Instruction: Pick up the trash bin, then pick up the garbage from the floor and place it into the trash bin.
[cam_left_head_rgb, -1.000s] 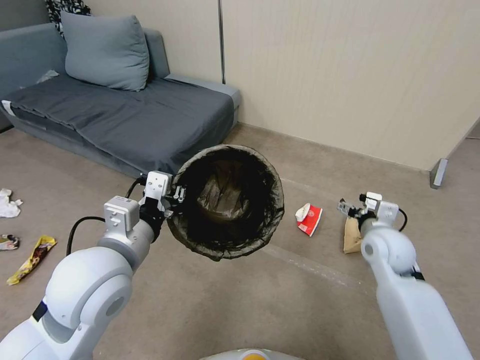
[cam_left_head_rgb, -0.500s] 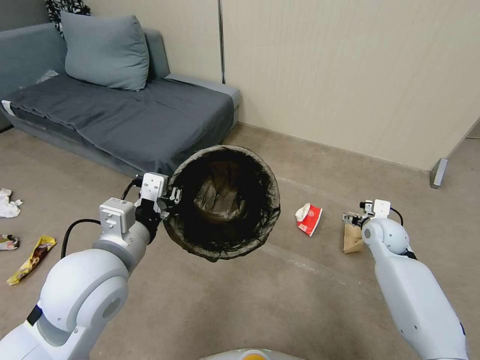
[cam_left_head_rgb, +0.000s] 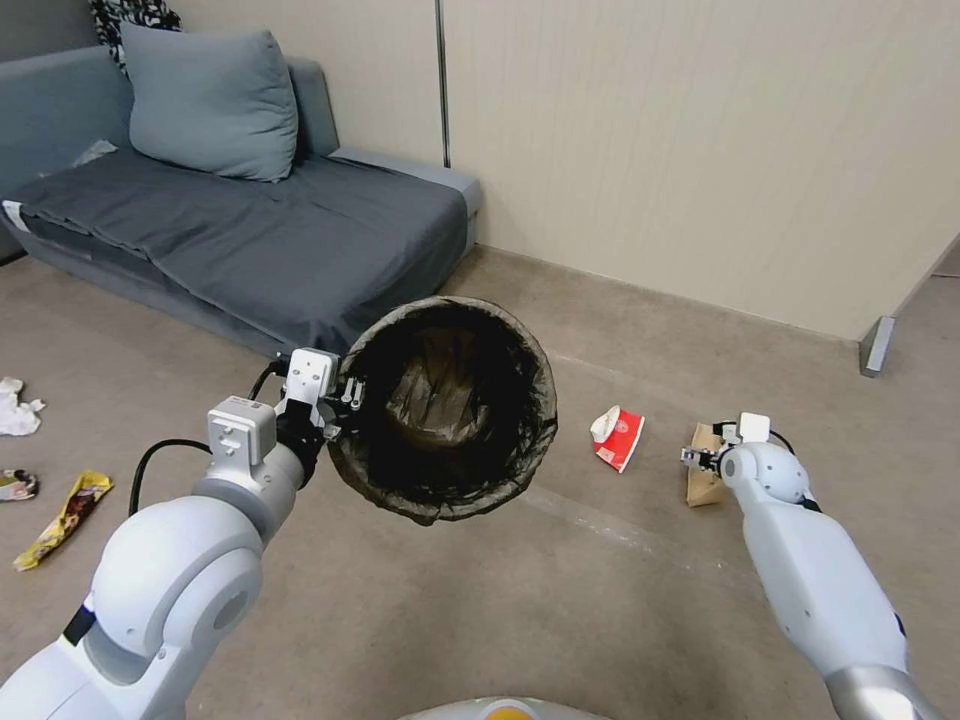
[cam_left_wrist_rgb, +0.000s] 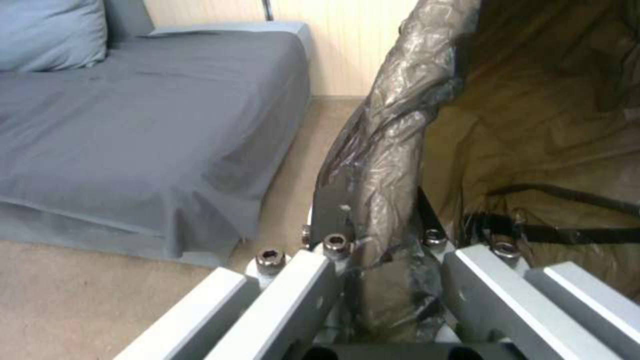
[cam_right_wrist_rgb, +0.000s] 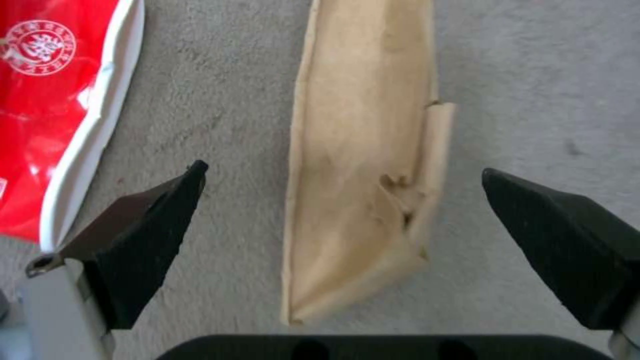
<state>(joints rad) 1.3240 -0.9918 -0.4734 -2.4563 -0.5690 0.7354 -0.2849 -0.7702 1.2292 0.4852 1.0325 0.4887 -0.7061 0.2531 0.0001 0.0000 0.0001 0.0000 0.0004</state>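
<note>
My left gripper (cam_left_head_rgb: 338, 398) is shut on the rim of the trash bin (cam_left_head_rgb: 445, 405) and holds it off the floor, its dark-lined mouth tilted toward the head camera. The left wrist view shows the fingers clamped on the bag-covered rim (cam_left_wrist_rgb: 393, 150). A tan paper bag (cam_left_head_rgb: 703, 482) lies flat on the beige carpet at the right, and my right gripper (cam_left_head_rgb: 700, 458) hangs low over it. In the right wrist view that gripper (cam_right_wrist_rgb: 343, 172) is open, one black fingertip on each side of the tan bag (cam_right_wrist_rgb: 360, 200). A red-and-white carton (cam_left_head_rgb: 618, 437) (cam_right_wrist_rgb: 47, 100) lies just beside the bag.
A grey sofa (cam_left_head_rgb: 250, 230) with a cushion stands at the back left, close behind the bin. Crumpled white tissue (cam_left_head_rgb: 18, 408), a colourful wrapper (cam_left_head_rgb: 15, 484) and a yellow wrapper (cam_left_head_rgb: 65, 515) lie on the floor at far left. A panelled wall closes the back.
My right arm has dropped and reached forward, bringing its gripper down over the tan bag. The bin in my left gripper has shifted slightly left and down.
</note>
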